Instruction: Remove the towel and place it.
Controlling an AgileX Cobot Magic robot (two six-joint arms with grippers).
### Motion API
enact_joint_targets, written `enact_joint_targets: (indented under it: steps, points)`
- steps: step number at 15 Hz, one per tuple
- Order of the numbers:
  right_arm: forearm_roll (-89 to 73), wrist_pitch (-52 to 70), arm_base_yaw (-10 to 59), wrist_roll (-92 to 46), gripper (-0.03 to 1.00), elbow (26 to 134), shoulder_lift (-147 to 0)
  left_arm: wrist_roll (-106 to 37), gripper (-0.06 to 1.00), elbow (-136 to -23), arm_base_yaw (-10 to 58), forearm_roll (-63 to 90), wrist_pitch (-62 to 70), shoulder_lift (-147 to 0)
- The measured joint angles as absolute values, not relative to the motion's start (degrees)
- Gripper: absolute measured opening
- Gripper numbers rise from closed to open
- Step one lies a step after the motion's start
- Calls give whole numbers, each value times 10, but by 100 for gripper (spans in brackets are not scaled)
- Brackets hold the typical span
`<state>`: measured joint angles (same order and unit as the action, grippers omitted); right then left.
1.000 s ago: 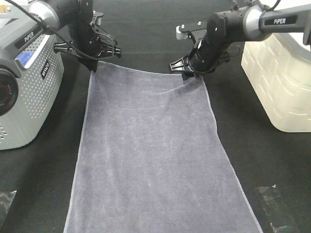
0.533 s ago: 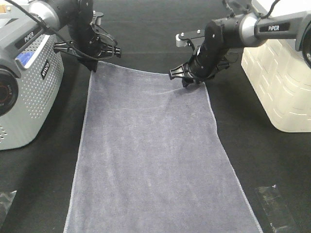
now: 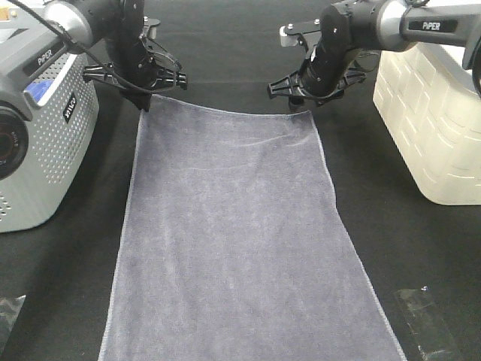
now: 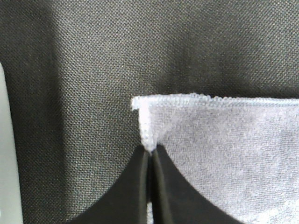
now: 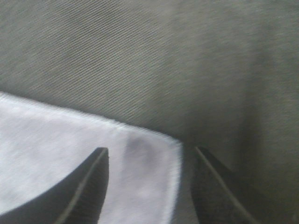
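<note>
Lying flat on the black table cover (image 3: 413, 248), the towel (image 3: 240, 226) is running lengthwise from the far side toward the camera, and its near end is being cut off by the bottom edge of the high view, so neither near corner is showing.

The left gripper (image 3: 143, 101) is sitting at the far left corner. From above, its fingertips are showing below its body. Its wrist camera is showing two dark fingers (image 4: 135, 186) pressed together, clenching the towel's side hem just beside the corner; the lower part of the grip is running out of that picture.

The right gripper (image 3: 301, 101) is hovering at the far right corner with its jaws standing apart, grasping nothing. Its wrist picture is blurred: the towel corner is lying between the two fingers (image 5: 88, 186), but whether either tip is touching the cloth cannot be told.

A grey perforated basket (image 3: 52, 150) is standing to the left and a cream bin (image 3: 428, 128) to the right, both being cropped by the frame. A blue patch (image 3: 36, 94) is showing on the basket, too little to identify. A clear plastic scrap (image 3: 425, 323) is lying near the lower right edge, faint against the black.
</note>
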<state>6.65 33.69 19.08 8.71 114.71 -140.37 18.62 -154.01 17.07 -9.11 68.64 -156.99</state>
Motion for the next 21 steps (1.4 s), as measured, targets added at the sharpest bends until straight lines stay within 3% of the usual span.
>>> enact_joint_targets:
  steps: [8,12,13,15,16,21]
  points:
    - [58,317,174,86,50,1147,-1420,186,0,-1540,171,-91,686,-1570]
    - [49,312,174,85,44,1147,-1447,186,0,-1540,171,-91,686,-1570]
    - [46,312,174,82,37,1149,-1449,186,0,-1540,171,-91,686,-1570]
    - [36,311,176,57,10,1152,-1451,186,0,-1540,171,-91,686,-1570]
    - [30,311,175,43,1,1153,-1451,186,0,-1540,171,-91,686,-1570]
    - [47,363,175,19,0,1200,-1446,186,0,-1540,171,-93,680,-1570]
